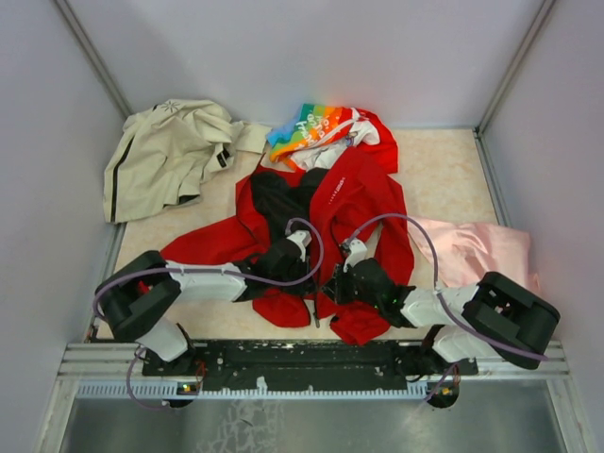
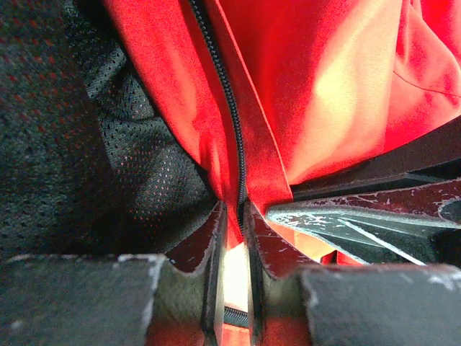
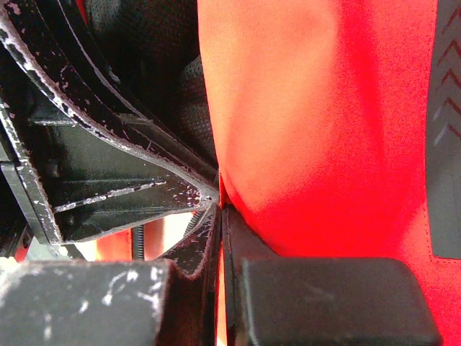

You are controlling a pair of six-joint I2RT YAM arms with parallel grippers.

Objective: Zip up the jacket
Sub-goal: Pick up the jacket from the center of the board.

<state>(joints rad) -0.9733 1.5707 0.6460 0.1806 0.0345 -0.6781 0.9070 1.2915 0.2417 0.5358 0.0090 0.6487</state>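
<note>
The bright red fabric jacket [image 1: 359, 203], spread beside the beige cloth jacket [image 1: 165, 156], is clamped near its zipper by left gripper [image 2: 233, 216] and right gripper [image 3: 218, 205]. It is judged limp and best held close to the teeth.

I've got top cam looking down on whole surface [image 1: 439, 160] from above-behind; both wrist cams sit v. close on jacket [image 1: 354, 203], shared w/ top.

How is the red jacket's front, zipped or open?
Open: the jacket lies spread, black lining showing between its two front edges.
</note>
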